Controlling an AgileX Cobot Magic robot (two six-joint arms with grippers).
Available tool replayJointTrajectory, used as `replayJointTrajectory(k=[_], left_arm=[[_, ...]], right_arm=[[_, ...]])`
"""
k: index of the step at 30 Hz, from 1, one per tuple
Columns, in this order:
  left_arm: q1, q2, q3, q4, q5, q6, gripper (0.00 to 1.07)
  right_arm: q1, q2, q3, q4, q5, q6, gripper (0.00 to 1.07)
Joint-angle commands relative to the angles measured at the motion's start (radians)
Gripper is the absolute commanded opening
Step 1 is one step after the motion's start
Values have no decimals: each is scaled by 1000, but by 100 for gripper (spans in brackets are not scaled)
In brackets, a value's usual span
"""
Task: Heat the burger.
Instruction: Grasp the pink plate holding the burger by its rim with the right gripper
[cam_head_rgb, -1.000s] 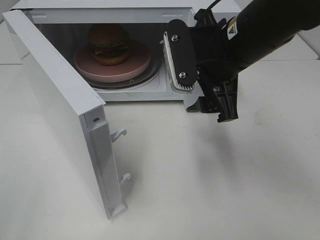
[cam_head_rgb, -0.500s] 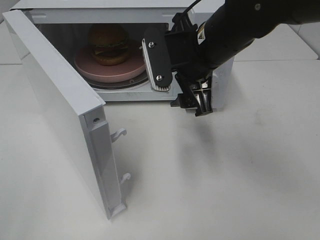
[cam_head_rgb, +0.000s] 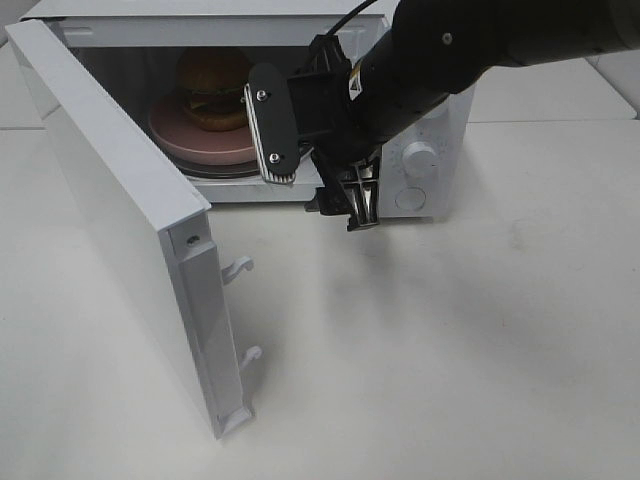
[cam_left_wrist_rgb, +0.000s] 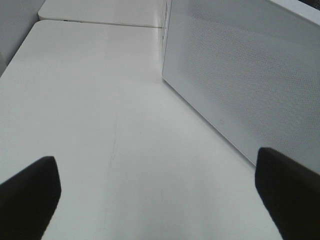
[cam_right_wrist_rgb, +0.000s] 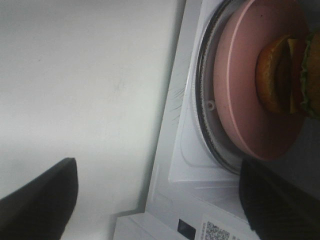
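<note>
The burger (cam_head_rgb: 215, 88) sits on a pink plate (cam_head_rgb: 195, 142) on the glass turntable inside the open microwave (cam_head_rgb: 440, 120). My right gripper (cam_head_rgb: 318, 165) hangs open just outside the cavity's right part, with nothing between its fingers; one ribbed pad (cam_head_rgb: 273, 125) overlaps the plate's right edge. In the right wrist view the burger (cam_right_wrist_rgb: 287, 75) and the plate (cam_right_wrist_rgb: 245, 90) lie beyond the open right gripper (cam_right_wrist_rgb: 160, 200), apart from it. The left gripper (cam_left_wrist_rgb: 160, 200) is open over bare table and does not show in the exterior view.
The microwave door (cam_head_rgb: 120, 210) stands swung wide open to the left, its latch hooks (cam_head_rgb: 240, 268) pointing right. Control knobs (cam_head_rgb: 420, 157) are on the front panel at the right. A white perforated panel (cam_left_wrist_rgb: 250, 70) of the microwave stands close beside the left gripper.
My right gripper has moved left across the microwave's front, uncovering the control panel and coming in front of the cavity. Its jaws stay open. Burger, plate and door have not moved.
</note>
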Motion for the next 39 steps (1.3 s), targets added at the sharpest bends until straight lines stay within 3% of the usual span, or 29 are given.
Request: replayJointTrajectory(k=[1,18,39], left_arm=[[3,-17,0,-4,-11,-3,100],[3,-17,0,-4,-11,-3,100],[3,-17,0,-3,-11,-3,100]], right_arm=[[5,19,-27,-7,-11,17,80],[5,168,-168,-66,-15,91,79],[5,385,-431,-123,48,182,78]])
